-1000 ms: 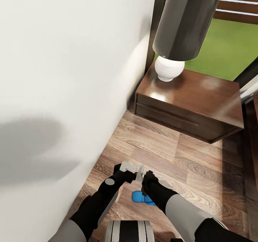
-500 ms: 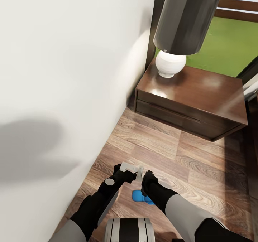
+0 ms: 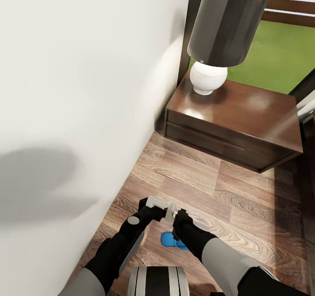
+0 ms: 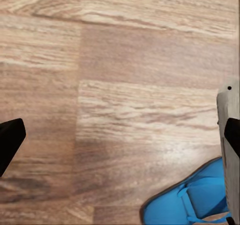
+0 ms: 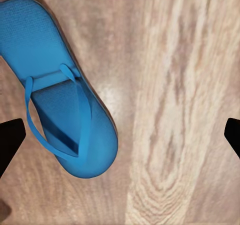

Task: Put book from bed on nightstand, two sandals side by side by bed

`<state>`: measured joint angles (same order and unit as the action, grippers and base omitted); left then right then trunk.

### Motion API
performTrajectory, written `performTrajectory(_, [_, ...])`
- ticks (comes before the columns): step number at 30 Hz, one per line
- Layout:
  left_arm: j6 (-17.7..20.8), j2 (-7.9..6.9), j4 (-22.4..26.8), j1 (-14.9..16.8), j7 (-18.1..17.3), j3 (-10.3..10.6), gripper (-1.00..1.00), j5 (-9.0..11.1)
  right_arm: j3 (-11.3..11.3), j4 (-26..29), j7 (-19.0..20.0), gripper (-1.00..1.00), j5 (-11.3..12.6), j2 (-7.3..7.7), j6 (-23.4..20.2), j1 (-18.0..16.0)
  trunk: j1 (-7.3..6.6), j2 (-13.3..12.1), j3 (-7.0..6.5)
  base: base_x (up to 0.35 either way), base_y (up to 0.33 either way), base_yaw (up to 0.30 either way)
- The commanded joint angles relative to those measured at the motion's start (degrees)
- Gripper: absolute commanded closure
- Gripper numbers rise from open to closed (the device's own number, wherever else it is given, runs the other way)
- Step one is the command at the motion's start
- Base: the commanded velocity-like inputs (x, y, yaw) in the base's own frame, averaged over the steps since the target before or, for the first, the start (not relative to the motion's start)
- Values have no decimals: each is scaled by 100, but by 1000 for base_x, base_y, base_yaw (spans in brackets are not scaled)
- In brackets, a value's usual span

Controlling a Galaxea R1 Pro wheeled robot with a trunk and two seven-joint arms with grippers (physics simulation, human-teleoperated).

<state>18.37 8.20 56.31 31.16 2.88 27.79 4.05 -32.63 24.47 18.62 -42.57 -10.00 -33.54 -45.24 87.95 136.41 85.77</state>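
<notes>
Sandal: one bright blue flip-flop (image 5: 62,92) lies flat on the wood floor (image 3: 245,208), strap side up; in the head view a bit of it (image 3: 171,241) peeks out between the two forearms, just under the right wrist.

Right gripper (image 3: 174,212): pointed down at the floor. In the right wrist view its dark fingertips (image 5: 10,142) sit at opposite edges of the picture, spread wide, with nothing between them but floor and sandal. The sandal lies toward one finger's side, and bare planks fill the rest of the gap. I cannot tell if a fingertip touches the sole.

Left gripper (image 3: 158,205): also pointed down, close beside the right one. In the left wrist view its fingers (image 4: 10,140) stand wide apart and empty. The sandal's rounded end (image 4: 187,200) shows at the corner by the grey finger (image 4: 228,135), partly behind it, off the middle of the gap.

Wall: the large pale surface (image 3: 78,103) takes up the robot's left; its bottom edge runs diagonally along the floor, close by the left arm.

Nightstand: dark glossy brown (image 3: 236,129), ahead and to the right, set against the wall, with a lamp (image 3: 221,33) of black shade and white base toward its far-left corner.

Open room: bare planks stretch between the grippers and the nightstand, and out to the right.

Beyond: a green patch (image 3: 271,64) behind the nightstand.
</notes>
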Motion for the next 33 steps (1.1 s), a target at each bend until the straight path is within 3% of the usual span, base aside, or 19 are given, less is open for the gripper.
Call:
performTrajectory(1, [29,-3,9,2,30,12,-100,43,-14,7,46,-100,-60,0,-22,-3,-1,1,3,0,0,0])
performTrajectory(17, [26,-110,417,4,111,-45,-100,43,-21,0,46,-100,-51,0,-14,-2,-1,1,3,0,0,0])
performTrajectory(21, [28,-135,438,4,146,-173,-100,43,-18,-5,46,-100,-50,0,-14,-2,-1,1,3,0,0,0])
performTrajectory(26, [30,-156,453,11,158,-490,-100,43,-16,-21,46,-100,-50,0,-13,-2,-1,1,3,0,0,0])
performTrajectory(33, [27,-205,458,18,171,-654,-100,43,-17,-27,46,-100,-50,0,12,-2,-1,1,3,0,0,0])
